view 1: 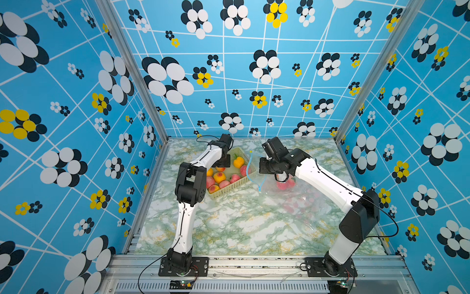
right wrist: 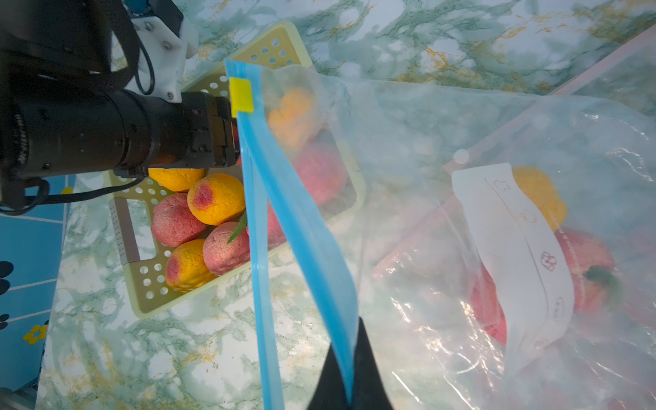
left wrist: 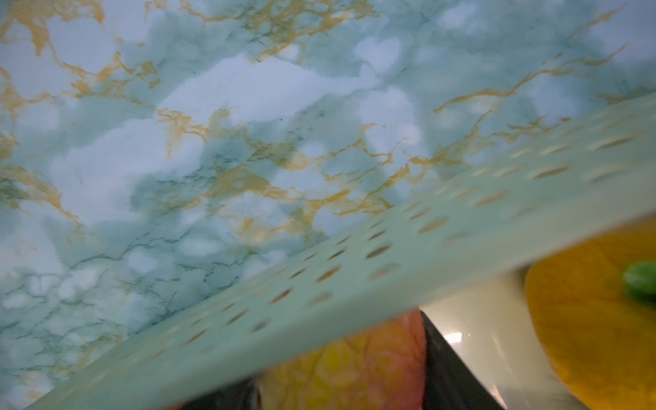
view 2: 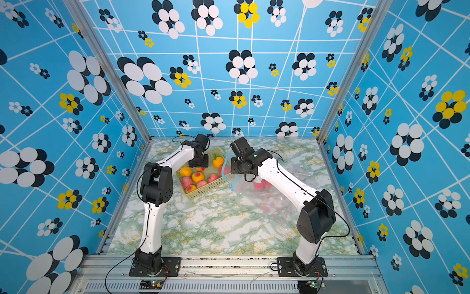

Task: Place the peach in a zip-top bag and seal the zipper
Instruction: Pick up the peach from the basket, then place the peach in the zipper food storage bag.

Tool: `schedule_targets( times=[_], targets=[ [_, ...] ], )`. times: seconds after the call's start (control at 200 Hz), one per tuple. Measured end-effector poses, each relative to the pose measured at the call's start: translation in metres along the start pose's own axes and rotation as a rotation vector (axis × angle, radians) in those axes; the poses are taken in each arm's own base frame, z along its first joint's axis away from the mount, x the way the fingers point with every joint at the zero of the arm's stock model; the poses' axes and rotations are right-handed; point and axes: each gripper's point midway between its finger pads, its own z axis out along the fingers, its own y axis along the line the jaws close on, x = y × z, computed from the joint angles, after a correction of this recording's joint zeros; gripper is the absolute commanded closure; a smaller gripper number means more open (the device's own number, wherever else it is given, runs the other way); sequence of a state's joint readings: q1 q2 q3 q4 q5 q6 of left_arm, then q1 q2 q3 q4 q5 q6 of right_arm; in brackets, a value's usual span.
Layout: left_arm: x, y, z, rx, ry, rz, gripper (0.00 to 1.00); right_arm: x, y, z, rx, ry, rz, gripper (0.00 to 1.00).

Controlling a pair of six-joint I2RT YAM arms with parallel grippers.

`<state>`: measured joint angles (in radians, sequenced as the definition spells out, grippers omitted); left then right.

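1. Right wrist view: the right jaws are clamped together on the blue zipper strip (right wrist: 305, 230) of the zip-top bag (right wrist: 426, 142), holding that edge of the mouth up off the surface (right wrist: 177, 355).
2. A yellow slider (right wrist: 241, 94) sits at the end of the strip farthest from these jaws.
3. To one side of these jaws, red and orange fruit (right wrist: 582, 255) lies inside the bag behind a white label (right wrist: 514, 248). The label's small outline drawings cannot be read as words.
4. Left wrist view: the left jaws reach down into the basket (left wrist: 390, 255), apart, with the peach (left wrist: 348, 365) between them. I cannot tell whether they press on it.
5. A yellow pepper (left wrist: 585, 319) lies just beside the left jaws.
6. Other peaches (right wrist: 216, 198) fill the end of the basket away from the left jaws.
7. Raised lettering on the left arm (right wrist: 71, 135) is too small to read.
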<state>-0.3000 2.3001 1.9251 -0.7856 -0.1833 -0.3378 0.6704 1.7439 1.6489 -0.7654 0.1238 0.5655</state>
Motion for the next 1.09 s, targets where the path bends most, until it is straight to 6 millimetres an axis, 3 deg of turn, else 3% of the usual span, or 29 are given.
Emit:
schedule_targets(
  times=[0.15, 0.245, 0.565, 0.69, 0.855, 1.095],
  targets=[
    [0.003, -0.001, -0.008, 0.018, -0.002, -0.003, 0.42, 0.0, 0.0, 0.0, 0.001, 0.0, 0.0, 1.0],
    [0.003, -0.003, -0.025, 0.057, -0.02, -0.014, 0.43, 0.0, 0.0, 0.0, 0.001, 0.0, 0.0, 1.0],
    [-0.008, -0.014, -0.154, 0.325, -0.242, -0.106, 0.46, 0.001, 0.0, 0.002, 0.002, 0.003, -0.001, 1.0],
    [0.0, -0.022, -0.188, 0.431, -0.292, -0.13, 0.46, 0.001, 0.0, 0.003, 0.004, 0.006, -0.001, 1.0],
    [0.02, -0.046, -0.216, 0.555, -0.307, -0.122, 0.46, 0.0, 0.001, 0.003, -0.004, 0.001, 0.0, 1.0],
    [0.047, -0.104, -0.237, 0.708, -0.281, -0.052, 0.46, -0.002, 0.003, 0.003, -0.012, -0.006, 0.002, 1.0]
  ],
)
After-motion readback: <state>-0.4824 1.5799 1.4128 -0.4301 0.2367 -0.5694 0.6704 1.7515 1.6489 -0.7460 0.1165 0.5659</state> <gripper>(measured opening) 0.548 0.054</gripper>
